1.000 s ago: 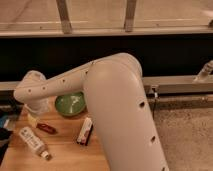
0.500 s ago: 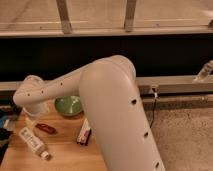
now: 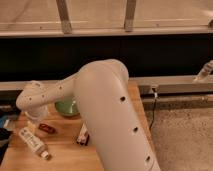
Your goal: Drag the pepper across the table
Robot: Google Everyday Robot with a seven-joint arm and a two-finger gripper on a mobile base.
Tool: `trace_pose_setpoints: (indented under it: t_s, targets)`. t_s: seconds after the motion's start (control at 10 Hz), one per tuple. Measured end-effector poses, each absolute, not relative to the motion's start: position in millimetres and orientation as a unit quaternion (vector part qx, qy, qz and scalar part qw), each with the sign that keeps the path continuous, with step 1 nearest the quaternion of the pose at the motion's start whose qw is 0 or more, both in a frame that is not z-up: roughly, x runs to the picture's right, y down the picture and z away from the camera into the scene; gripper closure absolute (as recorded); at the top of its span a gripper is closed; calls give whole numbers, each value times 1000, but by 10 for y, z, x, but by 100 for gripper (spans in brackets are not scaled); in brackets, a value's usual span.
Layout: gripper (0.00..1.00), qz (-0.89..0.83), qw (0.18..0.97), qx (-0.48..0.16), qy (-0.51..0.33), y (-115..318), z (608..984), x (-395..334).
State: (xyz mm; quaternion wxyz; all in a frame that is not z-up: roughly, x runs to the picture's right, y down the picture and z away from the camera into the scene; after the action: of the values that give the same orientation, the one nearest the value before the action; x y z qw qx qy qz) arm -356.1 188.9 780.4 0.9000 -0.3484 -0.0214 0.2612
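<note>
The pepper [image 3: 47, 128] is a small dark red glossy thing lying on the light wooden table [image 3: 65, 150], at its left part. My white arm bends over the table from the right and ends at the far left. My gripper [image 3: 31, 123] hangs down there, just left of the pepper and close to it; I cannot tell whether it touches the pepper. The arm's wrist hides most of the gripper.
A green bowl [image 3: 66, 107] stands behind the pepper, partly hidden by the arm. A white tube-shaped bottle [image 3: 34, 142] lies at the front left. A red-and-white packet [image 3: 82, 136] lies right of the pepper. The table's right edge borders a speckled floor [image 3: 180, 135].
The arm's large link has moved only a little. The pepper, bottle and packet lie where they were.
</note>
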Motion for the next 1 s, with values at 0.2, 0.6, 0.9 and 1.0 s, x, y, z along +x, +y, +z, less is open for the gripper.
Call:
trace_pose_setpoints:
  t_s: [0.2, 0.6, 0.9, 1.0]
  targets:
    - [35, 260, 899, -351, -14, 1927, 7924, -3509]
    - [35, 270, 895, -354, -3, 2012, 8157, -3344]
    - [38, 289, 886, -364, -4, 2091, 8190, -3296]
    - [45, 290, 884, -366, -5, 2112, 8176, -3304]
